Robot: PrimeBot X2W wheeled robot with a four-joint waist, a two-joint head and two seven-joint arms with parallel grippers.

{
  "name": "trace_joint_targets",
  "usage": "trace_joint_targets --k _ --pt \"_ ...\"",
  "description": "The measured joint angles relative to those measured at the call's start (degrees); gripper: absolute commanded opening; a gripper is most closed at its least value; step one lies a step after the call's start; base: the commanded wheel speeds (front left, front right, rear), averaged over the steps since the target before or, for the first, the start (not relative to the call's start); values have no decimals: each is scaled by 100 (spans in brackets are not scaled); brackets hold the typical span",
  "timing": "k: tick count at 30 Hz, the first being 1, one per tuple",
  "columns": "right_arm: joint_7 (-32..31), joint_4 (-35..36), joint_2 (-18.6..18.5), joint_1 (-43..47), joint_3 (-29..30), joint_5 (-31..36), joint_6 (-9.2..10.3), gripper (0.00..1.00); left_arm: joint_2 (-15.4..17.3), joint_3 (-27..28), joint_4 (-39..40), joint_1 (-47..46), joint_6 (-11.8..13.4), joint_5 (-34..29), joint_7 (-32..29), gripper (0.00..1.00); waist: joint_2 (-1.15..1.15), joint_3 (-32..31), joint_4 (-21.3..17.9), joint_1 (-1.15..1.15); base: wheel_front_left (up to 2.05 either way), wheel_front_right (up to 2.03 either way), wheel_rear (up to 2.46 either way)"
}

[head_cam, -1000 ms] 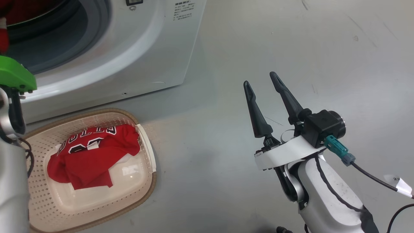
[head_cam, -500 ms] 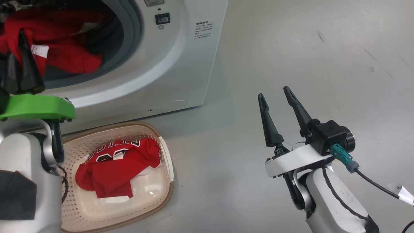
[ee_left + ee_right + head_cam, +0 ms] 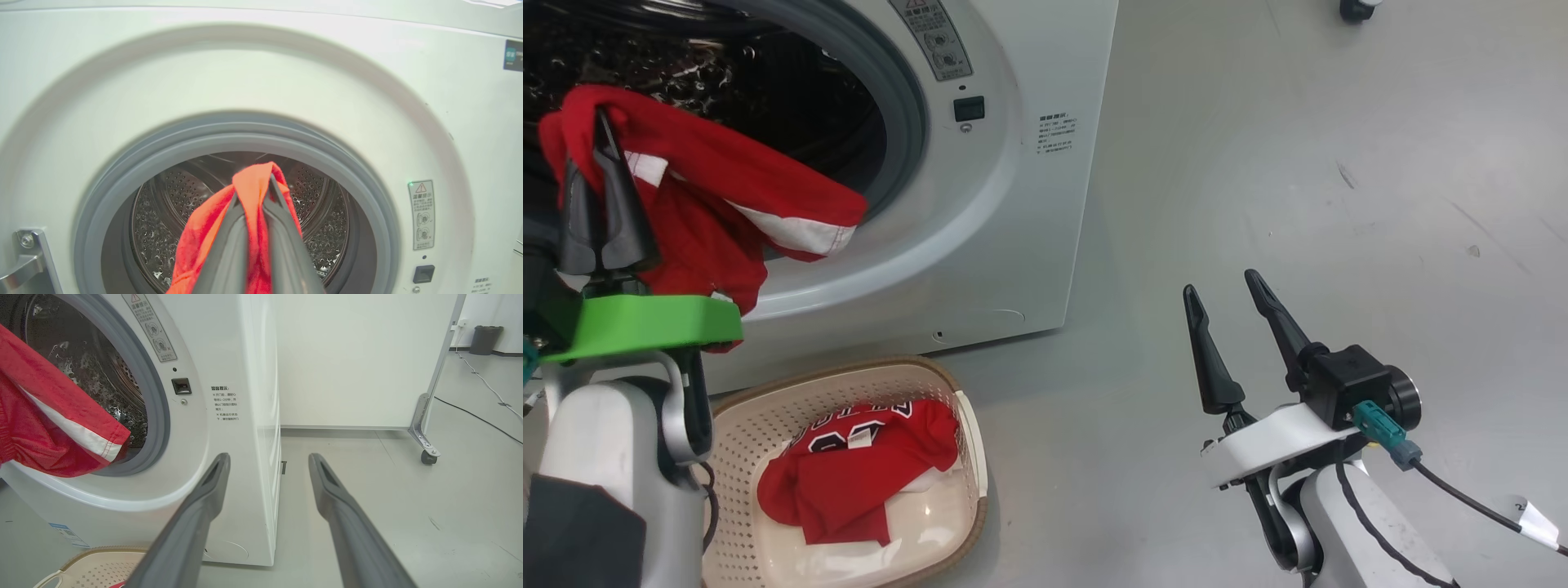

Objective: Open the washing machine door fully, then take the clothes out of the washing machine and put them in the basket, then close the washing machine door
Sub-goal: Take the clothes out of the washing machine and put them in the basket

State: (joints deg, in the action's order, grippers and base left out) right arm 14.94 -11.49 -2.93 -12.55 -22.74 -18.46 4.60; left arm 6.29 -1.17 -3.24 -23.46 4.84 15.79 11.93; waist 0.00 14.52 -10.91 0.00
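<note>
1. Left end effector [image 3: 592, 155] is pinched tight on a red jersey [image 3: 711, 204]. In the left wrist view the fabric is squeezed between the two fingers [image 3: 229, 253] and drapes over their tips.
2. That jersey hangs right at the mouth of the washing machine [image 3: 1013, 204]. Its white-trimmed hem droops over the lower part of the grey gasket [image 3: 907, 122], with the steel drum [image 3: 163, 212] behind it.
3. Right end effector [image 3: 1219, 286] is off to the side over the floor [image 3: 1258, 163], fingers spread wide, nothing in them, well apart from the washer.
4. The basket [image 3: 849, 371] sits on the floor just beside the washer's front, lower than the left end effector, with a second red jersey [image 3: 866, 465] crumpled inside.
5. Room-wise, open grey floor runs along the washer's right side. A white partition [image 3: 359, 355] on a caster stands beyond it.
6. Compared with a second ago the head camera has tilted up. The held jersey was back inside the opening half a second ago and now hangs outside it. The basket jersey lies folded the same way, and the right fingers are spread as before.
</note>
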Motion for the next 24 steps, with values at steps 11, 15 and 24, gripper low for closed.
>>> trace_joint_targets --k 11,15,24 --pt "-1 -62 0 285 19 47 -51 100 -2 -92 628 501 26 -119 1 0 0 -461 87 0 0 0 0" --pt "-1 -59 1 330 35 75 -67 100 -16 -160 762 747 43 -124 -78 0 0 -527 94 0 0 0 0" --pt "0 16 1 341 43 107 -101 100 -177 -260 679 1549 92 -88 -428 0 0 -481 78 0 0 0 0"
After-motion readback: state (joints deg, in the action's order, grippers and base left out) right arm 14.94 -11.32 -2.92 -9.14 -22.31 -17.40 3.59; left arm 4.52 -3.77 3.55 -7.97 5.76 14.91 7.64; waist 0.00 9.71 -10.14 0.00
